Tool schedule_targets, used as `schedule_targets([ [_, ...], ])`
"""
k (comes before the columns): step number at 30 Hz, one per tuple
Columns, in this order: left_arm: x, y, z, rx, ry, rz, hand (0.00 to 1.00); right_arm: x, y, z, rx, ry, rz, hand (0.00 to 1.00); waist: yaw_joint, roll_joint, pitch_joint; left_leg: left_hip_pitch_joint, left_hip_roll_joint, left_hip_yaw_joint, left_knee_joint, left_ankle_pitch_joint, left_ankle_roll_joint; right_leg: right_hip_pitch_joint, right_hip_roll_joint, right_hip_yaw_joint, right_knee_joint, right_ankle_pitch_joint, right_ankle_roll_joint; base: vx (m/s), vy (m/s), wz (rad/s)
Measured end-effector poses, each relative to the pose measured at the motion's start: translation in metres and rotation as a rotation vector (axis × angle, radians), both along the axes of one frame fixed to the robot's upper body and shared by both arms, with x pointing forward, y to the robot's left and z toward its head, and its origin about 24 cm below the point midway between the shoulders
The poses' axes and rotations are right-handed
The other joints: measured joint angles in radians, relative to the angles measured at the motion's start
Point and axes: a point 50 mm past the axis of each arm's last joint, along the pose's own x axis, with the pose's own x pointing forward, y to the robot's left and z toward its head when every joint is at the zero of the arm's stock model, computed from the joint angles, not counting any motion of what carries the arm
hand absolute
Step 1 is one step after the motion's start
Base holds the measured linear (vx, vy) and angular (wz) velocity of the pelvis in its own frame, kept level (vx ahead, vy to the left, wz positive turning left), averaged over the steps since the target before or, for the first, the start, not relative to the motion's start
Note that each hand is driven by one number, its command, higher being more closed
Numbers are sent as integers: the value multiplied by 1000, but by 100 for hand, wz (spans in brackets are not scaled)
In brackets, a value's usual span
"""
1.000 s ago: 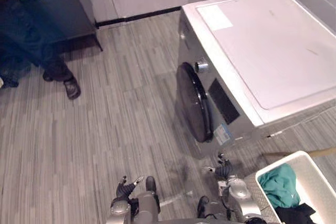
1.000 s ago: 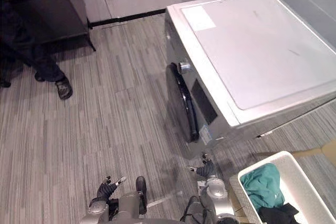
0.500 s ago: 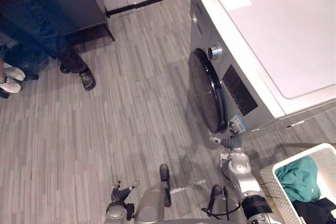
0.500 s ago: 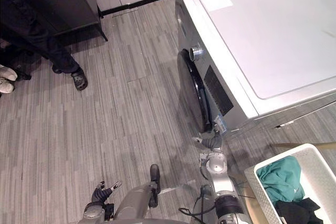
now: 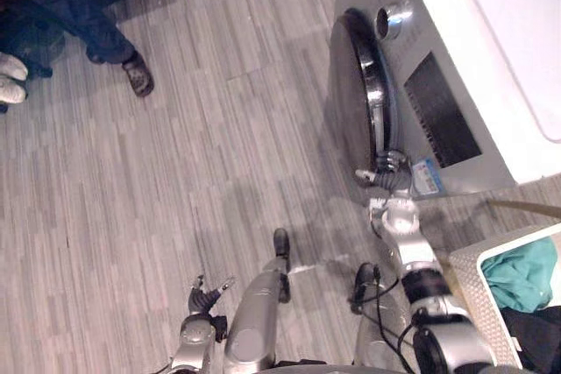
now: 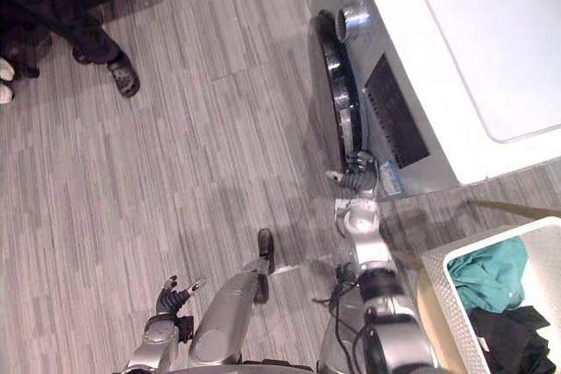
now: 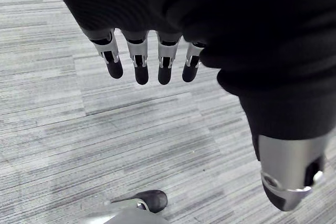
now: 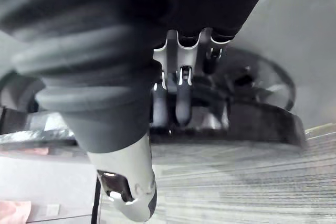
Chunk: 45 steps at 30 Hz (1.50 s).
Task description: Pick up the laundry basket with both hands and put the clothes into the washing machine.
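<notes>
Right hand (image 5: 387,179) at centre right, fingers straight, tips at the lower rim of the washing machine door (image 5: 359,94), left hand (image 5: 203,296) at bottom left, fingers loosely spread, holding nothing, laundry basket (image 5: 476,282) with clothes (image 5: 523,271) on the floor, lower right corner

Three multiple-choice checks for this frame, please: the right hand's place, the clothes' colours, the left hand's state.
1. The right hand is: A) at the washing machine door's lower edge; B) flat on the machine's top; C) on a chair.
2. The clothes in the laundry basket are: A) red and yellow; B) all white; C) teal and black.
3. The left hand is: A) shut on a handle; B) open over the floor; C) shut on cloth.
Key: 1 A, it meets the door's lower rim. 2 C, a teal garment and a black garment lie there. 3 B, its fingers hang straight, holding nothing.
</notes>
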Motion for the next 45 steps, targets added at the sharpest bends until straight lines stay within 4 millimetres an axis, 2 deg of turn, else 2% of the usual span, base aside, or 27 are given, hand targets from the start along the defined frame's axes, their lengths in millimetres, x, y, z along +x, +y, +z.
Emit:
schedule_targets([
  [1,5,-3,3,-12,-27,-4,0,12,-6,20,-2,-39,18,0,1,7,12,-20,-6,-11,-9,16,3,-20,-4,-7,6,1,0,-66,-3,27],
  [4,13,-5,7,-30,-55,3,0,17,-4,29,11,-62,72,0,-1,2,16,-65,-7,-36,-45,45,-2,-71,-2,-26,10,15,-6,-69,-13,14],
  [9,26,-10,13,-64,-100,15,0,32,-11,69,-3,-150,108,0,0,9,20,-138,-10,-81,-84,58,-6,-167,-4,-34,34,33,-6,-116,-26,1],
  [10,27,-11,14,-67,-105,15,0,36,-9,77,8,-151,113,0,-1,15,23,-141,-9,-89,-109,49,-19,-177,-3,-48,34,38,-12,-133,-41,29],
  [11,31,-12,16,-71,-118,11,0,40,-3,83,-3,-154,126,0,-2,11,26,-150,-11,-65,-125,-24,-112,-180,-10,-56,-10,55,-23,-125,-11,34],
  [12,34,-14,18,-75,-125,10,0,42,-1,89,-10,-166,132,0,-1,-1,30,-172,-21,-58,-75,-10,-70,-187,-24,-62,-31,63,-26,-83,3,27],
  [13,41,-14,23,-91,-156,29,0,46,8,103,-27,-194,158,0,9,-4,40,-234,-35,-69,164,14,10,-207,-47,-67,-33,77,-8,-33,37,-19],
  [14,42,-19,23,-105,-157,26,0,49,19,112,-52,-202,180,0,29,40,50,-198,-18,-90,164,-78,0,-208,-29,-81,-18,90,3,-53,29,-23],
  [15,46,-20,25,-107,-167,19,0,50,23,117,-49,-214,192,0,29,47,61,-197,-19,-100,149,-92,3,-214,-39,-86,-4,91,2,-68,28,-2],
  [16,51,-24,29,-111,-191,6,0,52,27,125,-39,-231,202,0,34,53,61,-201,-29,-111,122,-81,-9,-229,-45,-89,-1,96,-5,-80,3,53],
  [19,60,-36,37,-119,-233,-49,0,58,46,155,-16,-285,223,0,86,63,65,-200,-41,-156,12,-63,-37,-227,-56,-148,-42,112,-11,-39,-30,72],
  [20,61,-41,38,-122,-235,-75,0,58,54,179,-35,-345,247,0,107,71,69,-200,-42,-164,-6,-46,-50,-227,-68,-168,-25,115,-15,-2,-57,77],
  [21,62,-46,40,-129,-244,-103,0,57,63,209,-67,-424,273,0,127,86,76,-200,-42,-183,-9,3,-55,-226,-71,-185,17,113,-28,-6,-87,74],
  [22,63,-47,41,-131,-250,-117,0,54,66,226,-81,-474,287,0,140,90,77,-200,-44,-191,-14,15,-54,-226,-78,-194,36,101,-33,3,-93,66],
  [23,65,-48,43,-132,-264,-125,0,46,74,259,-103,-590,321,0,160,91,77,-200,-43,-201,-29,44,-54,-228,-90,-213,64,79,-40,21,-94,52],
  [24,65,-49,44,-133,-266,-127,0,41,76,274,-113,-645,331,0,168,91,77,-200,-42,-204,-35,66,-56,-228,-94,-220,78,67,-39,79,-119,78],
  [25,65,-50,44,-132,-265,-136,0,26,82,307,-136,-780,360,0,171,90,77,-200,-51,-225,-46,92,-46,-226,-103,-213,110,36,-34,83,-107,60],
  [28,65,-54,43,-132,-262,-159,0,17,85,322,-165,-843,380,0,170,89,77,-198,-51,-231,-54,103,-40,-226,-99,-205,110,28,-36,93,-86,21],
  [31,68,-58,46,-132,-272,-180,0,21,74,312,-183,-813,364,0,163,89,77,-196,-41,-217,-54,103,-40,-226,-80,-184,78,38,-35,88,-70,-28],
  [33,78,-59,53,-127,-301,-191,0,24,58,287,-201,-765,341,0,159,84,78,-186,-20,-194,-54,103,-39,-222,-47,-152,31,69,-40,56,-53,-57],
  [35,90,-56,64,-106,-342,-202,0,26,51,244,-200,-682,364,0,123,67,80,-170,3,-166,-54,102,-39,-216,-9,-108,-23,112,-46,19,-45,-72],
  [36,95,-54,68,-97,-358,-206,0,25,50,233,-200,-663,381,0,111,59,83,-166,9,-156,-54,101,-39,-214,4,-96,-38,122,-44,-20,-43,-78],
  [38,113,-50,87,-68,-430,-220,0,17,47,186,-186,-576,448,0,72,31,84,-148,30,-128,-55,79,-42,-209,39,-56,-90,159,-45,-40,-32,-82],
  [39,128,-46,104,-38,-488,-231,0,11,46,156,-161,-511,482,0,49,4,86,-137,39,-104,-54,64,-39,-211,56,-30,-116,173,-46,-52,-13,-77],
  [40,135,-44,112,-20,-514,-233,0,8,45,141,-142,-474,498,0,43,-9,86,-134,44,-92,-54,61,-40,-211,63,-18,-129,182,-45,-91,-19,-79],
  [42,167,-35,157,57,-647,-254,0,-6,44,79,-68,-310,538,0,-9,-59,85,-128,64,-46,-49,44,-45,-210,93,29,-187,219,-50,-92,-34,-74],
  [45,194,-21,210,153,-786,-255,0,-23,43,28,-1,-162,541,0,-46,-91,85,-127,82,4,-40,36,-43,-209,120,74,-250,271,-51,-43,-26,-59],
])
